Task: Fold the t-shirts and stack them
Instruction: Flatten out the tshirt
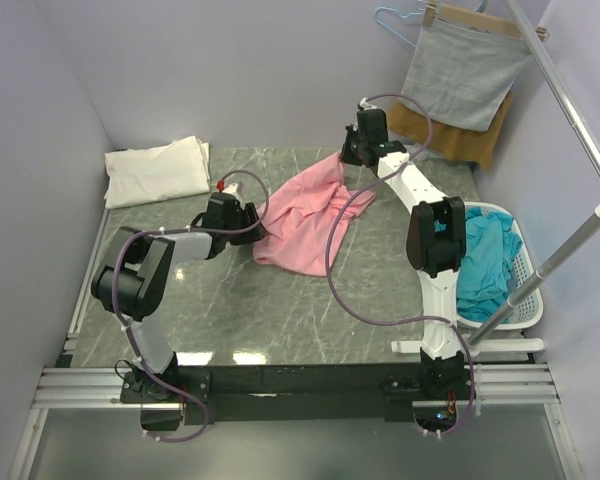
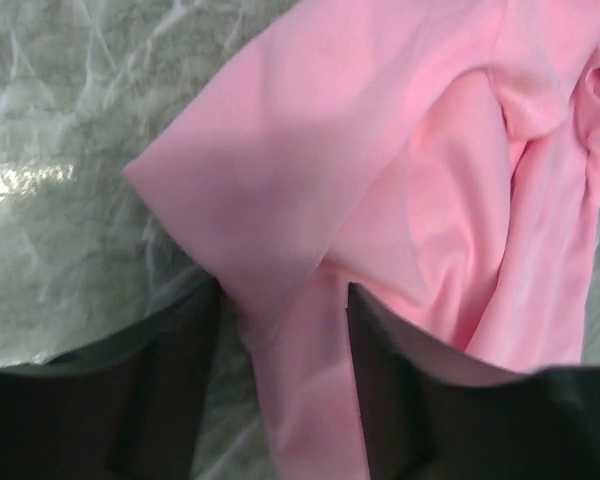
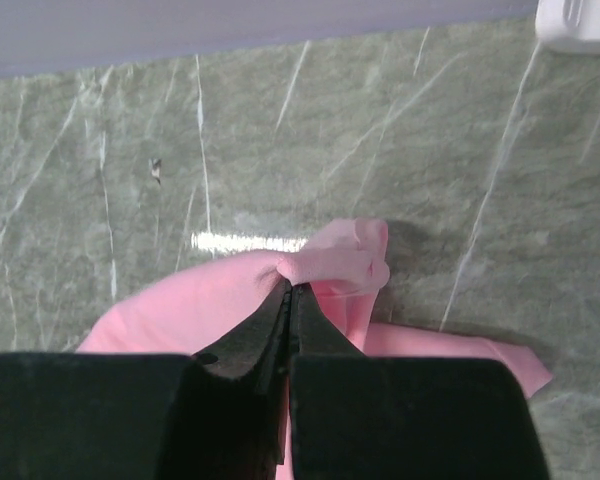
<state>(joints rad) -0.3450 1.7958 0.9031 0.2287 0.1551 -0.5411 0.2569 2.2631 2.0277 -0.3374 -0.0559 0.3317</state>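
The pink shirt (image 1: pixel 305 212) lies rumpled in the middle of the table (image 1: pixel 310 300), stretched from about 7 o'clock to 1 o'clock in the top view. At its 1 o'clock end the right gripper (image 3: pixel 290 288) is clenched on a small bunch of the pink cloth, with that corner drawn up off the table. At the shirt's 9 o'clock edge the left gripper (image 2: pixel 280 370) is spread, its fingers (image 2: pixel 170 375) apart with a fold of pink cloth running between them, not pinched. A folded cream shirt (image 1: pixel 158 170) sits in the table's 10 o'clock corner. Teal shirts (image 1: pixel 480 262) are heaped in a white basket (image 1: pixel 523 255) at 4 o'clock. Behind the table at 1 o'clock, a grey cloth (image 1: pixel 465 70) hangs clipped to a hanger (image 1: pixel 458 15), over a mustard cloth (image 1: pixel 485 145).
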